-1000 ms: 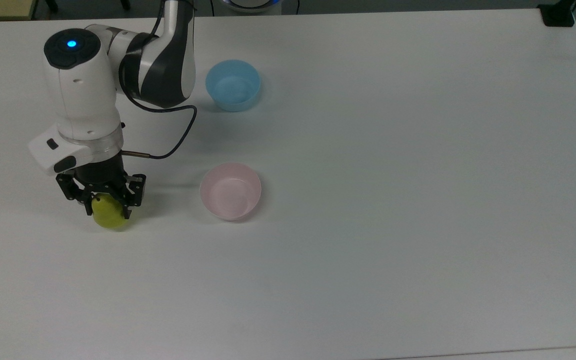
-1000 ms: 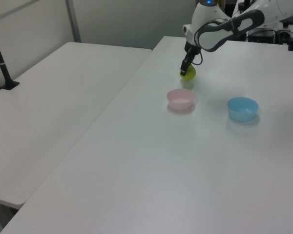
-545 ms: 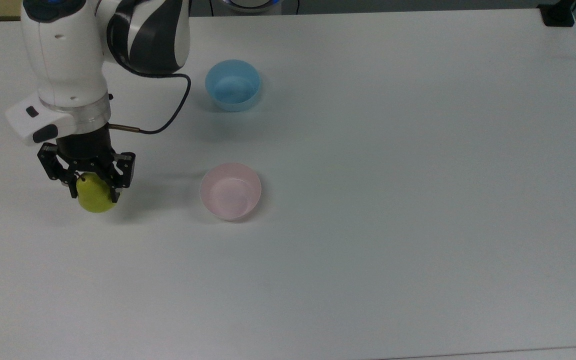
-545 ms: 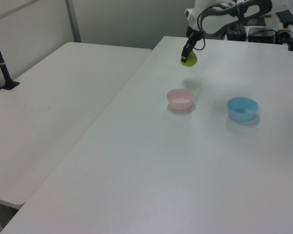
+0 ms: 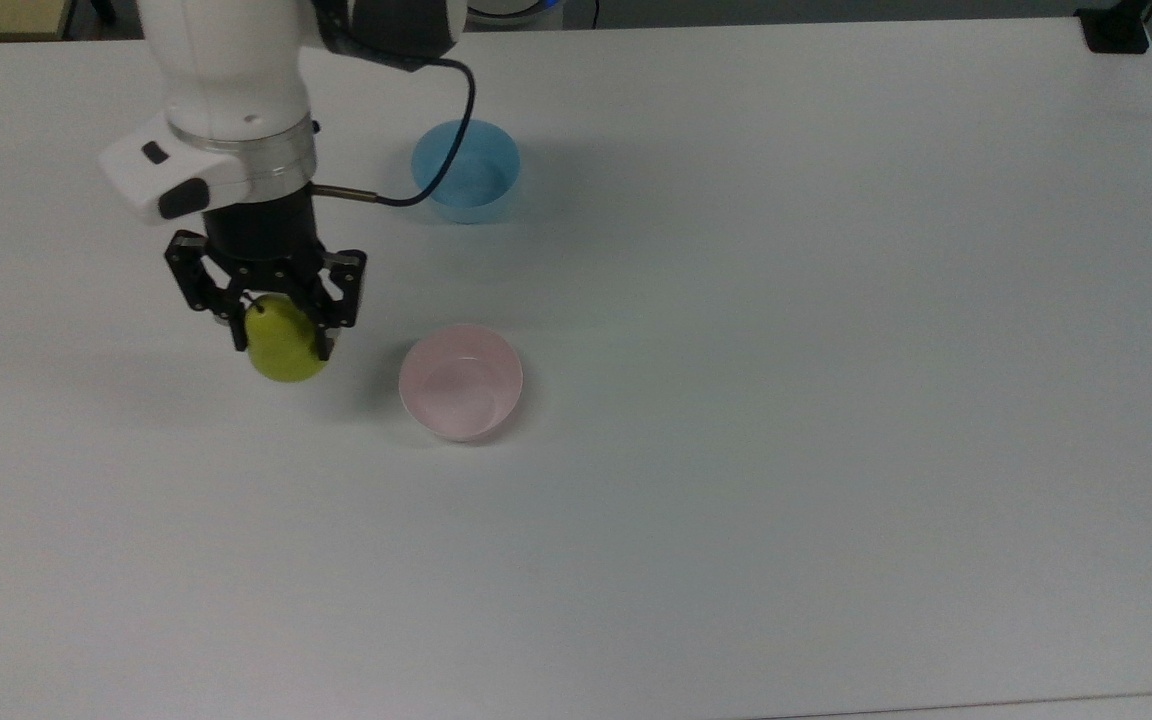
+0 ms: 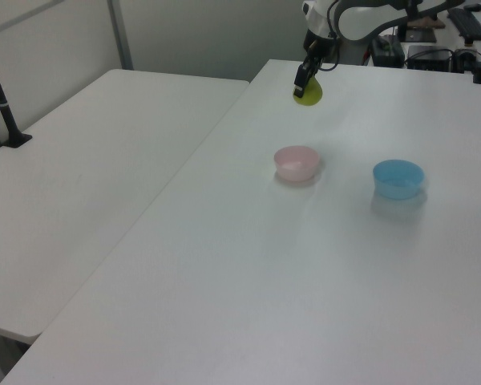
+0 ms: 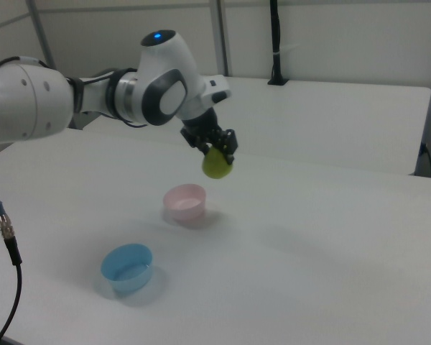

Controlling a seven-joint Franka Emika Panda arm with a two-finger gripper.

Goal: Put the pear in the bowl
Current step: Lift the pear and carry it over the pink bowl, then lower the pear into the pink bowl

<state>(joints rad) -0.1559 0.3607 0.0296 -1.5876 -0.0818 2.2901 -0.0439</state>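
Black two-finger pincer is clamped on the upper part of the small yellow-green rounded pear, fingers either side of the neck so the heavier belly hangs below; the right view shows the fruit well clear of the white surface. Pear sits to the top view's left of the small round pale pink plastic bowl, not yet over it – carry height looks chosen to clear the rim. Light blue plastic bowl stands well apart, not the target
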